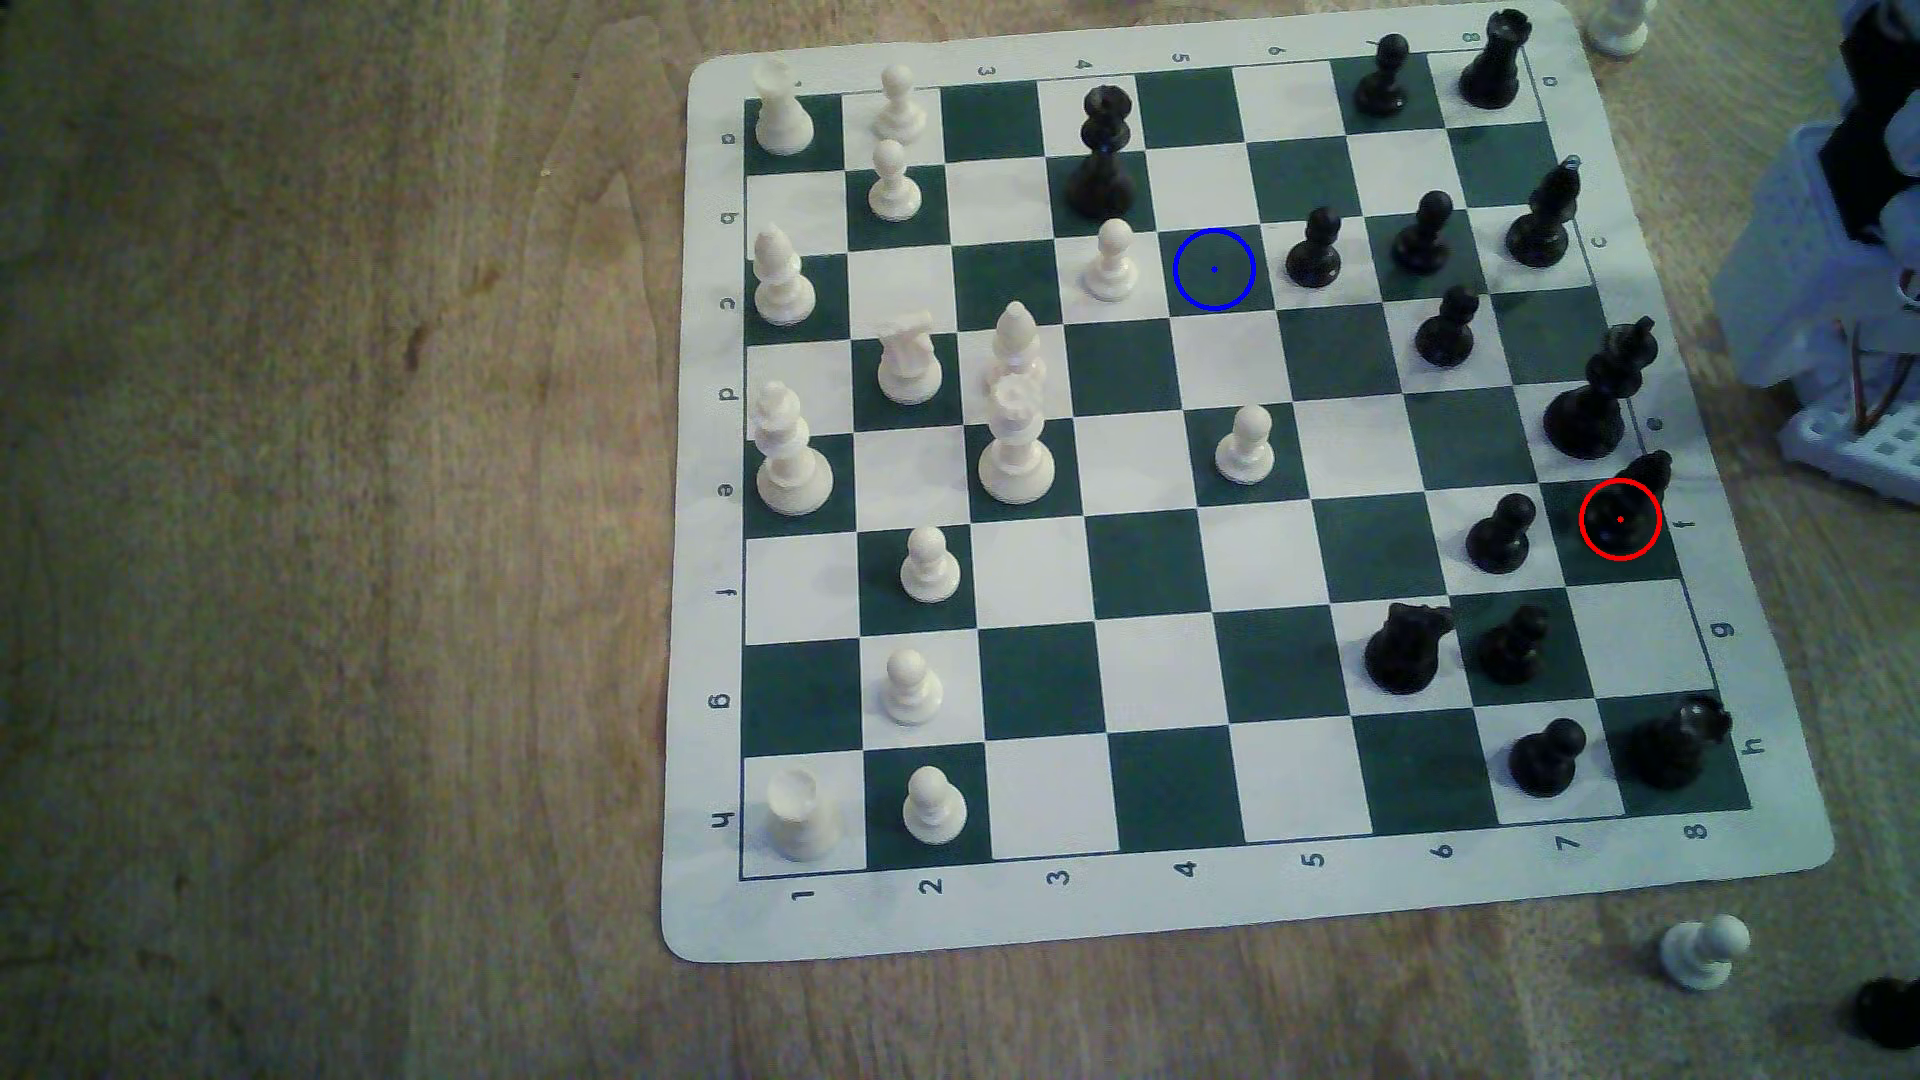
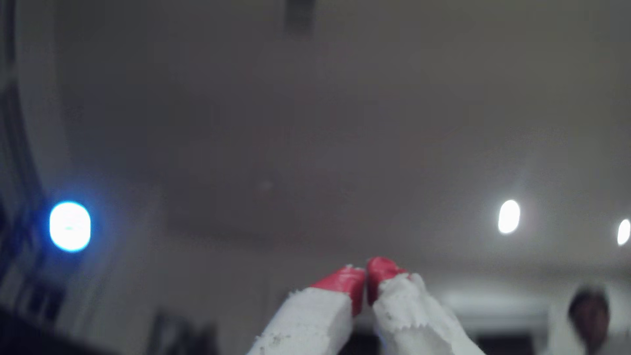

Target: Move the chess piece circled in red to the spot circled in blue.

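The chess piece circled in red (image 1: 1633, 504), a glossy black bishop, stands on a dark green square at the board's edge on the exterior view's right. The spot circled in blue (image 1: 1214, 269) is a bare dark green square in the upper middle of the board, between a white pawn (image 1: 1111, 262) and a black pawn (image 1: 1315, 249). In the wrist view my gripper (image 2: 366, 274) points up at the ceiling, its red-tipped white fingers pressed together with nothing between them. Part of the white arm base (image 1: 1839, 280) shows at the exterior view's right edge.
The black king (image 1: 1598, 389) stands just behind the red-circled bishop and a black pawn (image 1: 1502, 535) beside it. Several white and black pieces crowd both board sides. A white pawn (image 1: 1702, 950) and a black piece (image 1: 1886, 1013) lie off the board. A person (image 2: 589, 314) shows blurred in the wrist view.
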